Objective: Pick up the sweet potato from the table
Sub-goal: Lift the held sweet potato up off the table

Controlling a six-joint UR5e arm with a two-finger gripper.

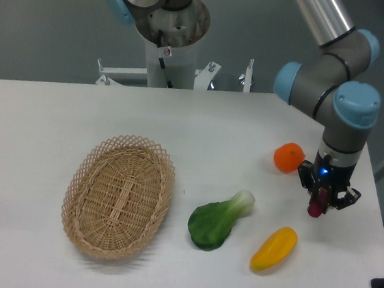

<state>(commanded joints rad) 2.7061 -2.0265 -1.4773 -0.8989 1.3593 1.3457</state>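
The sweet potato (316, 208) shows as a small dark magenta tip hanging below my gripper (323, 201), near the right side of the white table (43, 121). The black fingers are shut on it, and most of it is hidden between them. It hangs end-down over the tabletop; I cannot tell whether its tip touches the surface. The arm reaches down from the upper right, with its blue-capped wrist directly above the gripper.
A round orange fruit (289, 158) lies just left of the gripper. A yellow-orange oblong vegetable (274, 249) lies below it, with a green leafy vegetable (219, 220) to its left. A woven oval basket (119, 195) sits left of centre. The table's right edge is close by.
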